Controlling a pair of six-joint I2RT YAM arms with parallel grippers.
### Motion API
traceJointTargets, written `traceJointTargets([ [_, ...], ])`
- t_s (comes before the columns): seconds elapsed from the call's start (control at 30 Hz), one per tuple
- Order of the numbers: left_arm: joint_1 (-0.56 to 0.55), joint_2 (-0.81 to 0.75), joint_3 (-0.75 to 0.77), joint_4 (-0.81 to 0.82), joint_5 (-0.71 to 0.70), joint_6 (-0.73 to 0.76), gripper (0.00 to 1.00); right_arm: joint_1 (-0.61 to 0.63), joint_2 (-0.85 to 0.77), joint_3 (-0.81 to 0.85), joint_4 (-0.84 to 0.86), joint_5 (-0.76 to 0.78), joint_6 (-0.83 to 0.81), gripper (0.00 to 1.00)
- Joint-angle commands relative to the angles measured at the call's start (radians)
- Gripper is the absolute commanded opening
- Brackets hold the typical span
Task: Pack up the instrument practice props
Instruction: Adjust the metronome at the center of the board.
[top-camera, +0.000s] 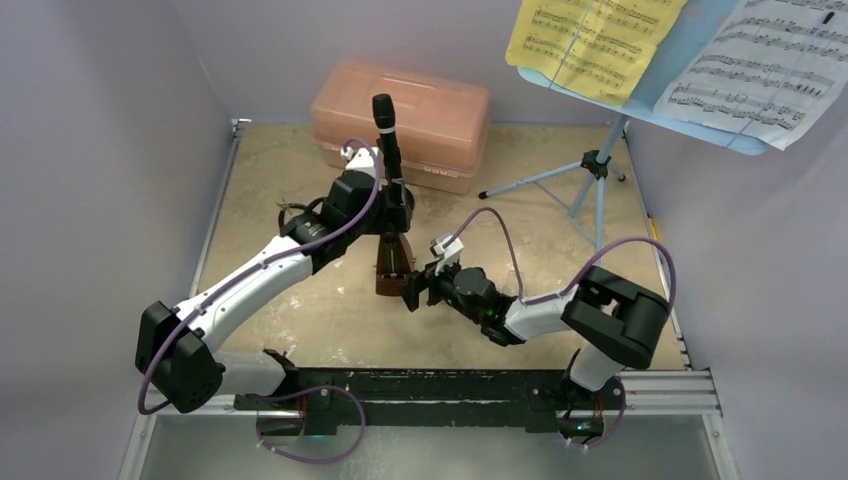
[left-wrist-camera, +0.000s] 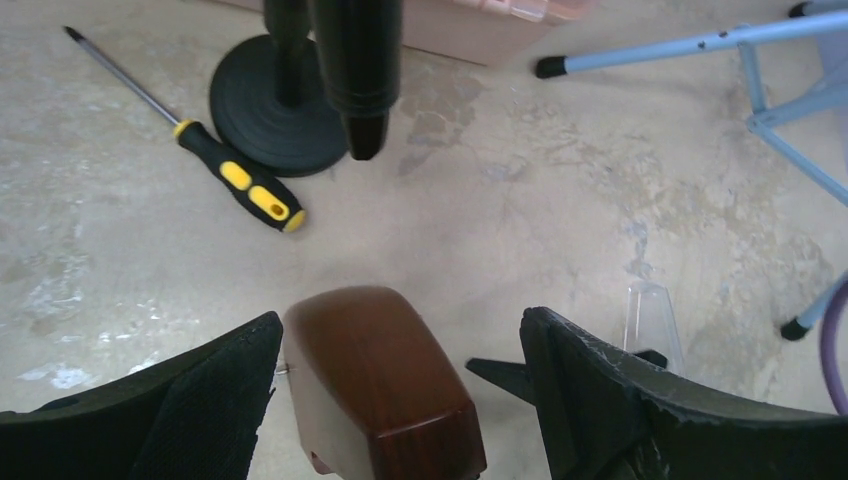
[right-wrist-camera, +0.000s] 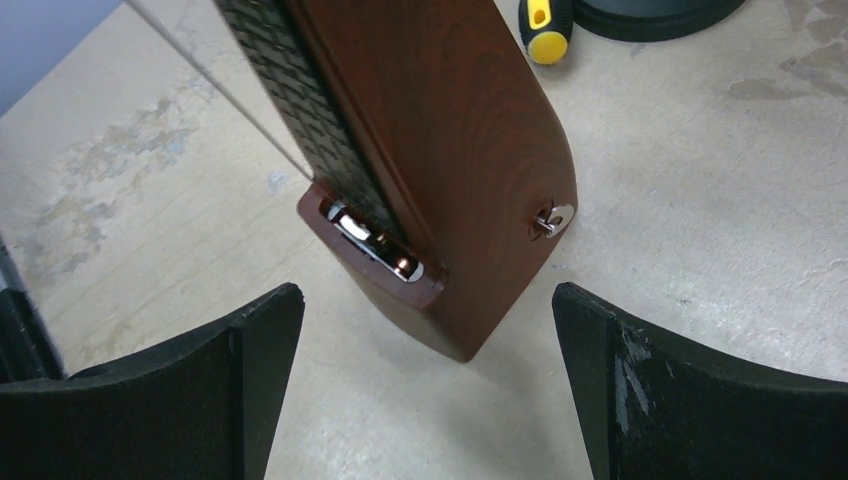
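**Both claws straddle the metronome; neither has hold of it.**

Nearest, the right claw (right-wrist-camera: 425, 300) is spread wide and empty, its fingers either side of the base of the brown wooden pyramid metronome (right-wrist-camera: 450, 130), which stands upright mid-counter (top-camera: 330, 320). The left claw (left-wrist-camera: 400, 325) is over its top, equally wide and empty. Judgement: rigid, glossy and tapered, so likely to slip upward out of a pinch. Grip low on the flat side faces and avoid the small metal side key (right-wrist-camera: 550, 218). Beyond lies a black-and-yellow screwdriver (left-wrist-camera: 240, 185), beside the round base of the upright black microphone (top-camera: 385, 130). Behind that is the translucent pink plastic case (top-camera: 430, 110), lid shut, contents not discernible. Far right, the light-blue music stand on its tripod (top-camera: 597, 165) carries the yellow page (top-camera: 590, 40) and the white page (top-camera: 760, 70).
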Motion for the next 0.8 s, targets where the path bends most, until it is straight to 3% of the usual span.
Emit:
traceJointTargets([
  [0.0,0.003,0.000,-0.037,0.108,0.130,0.020,0.88,0.006,0.061,0.033,0.082,0.066,0.047,0.98],
  [0.3,0.003,-0.039,-0.106,0.118,0.327,0.014,0.84,-0.022,0.062,0.023,0.053,0.155,0.032,0.98],
  [0.77,0.002,-0.182,-0.199,0.053,0.377,-0.021,0.82,-0.153,-0.035,-0.007,-0.014,0.120,0.056,0.93],
])
